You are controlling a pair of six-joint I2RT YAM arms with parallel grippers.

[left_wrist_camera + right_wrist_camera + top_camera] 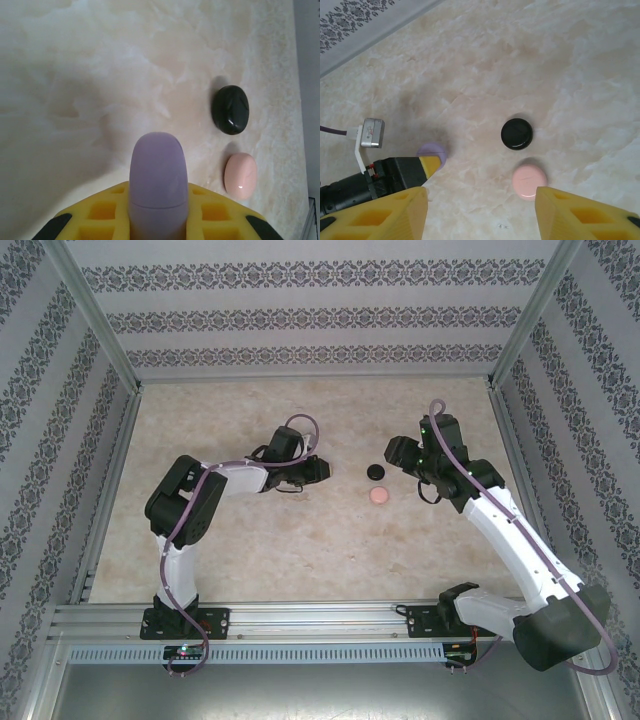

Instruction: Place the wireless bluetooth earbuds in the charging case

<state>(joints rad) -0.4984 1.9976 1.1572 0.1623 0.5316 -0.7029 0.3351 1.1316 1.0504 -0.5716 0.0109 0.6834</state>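
Observation:
My left gripper (158, 220) is shut on a lilac charging case (158, 175), whose lid is closed; it rests low over the table. That lilac case (432, 151) peeks out beside a left fingertip (427, 167) in the right wrist view. A black case (376, 473) and a pink case (380, 496), both closed, lie on the table between the arms. My right gripper (481, 210) hovers open above them with nothing between its fingers; the pink case (529, 182) sits just off its right finger and the black case (517, 133) a little beyond. The earbuds are out of view.
The table is pale marbled stone (300, 540), fenced by patterned walls (300, 320) at the back and sides. A metal rail (300, 615) holding both arm bases runs along the near edge. A small speck (503, 226) lies on the table under the right gripper.

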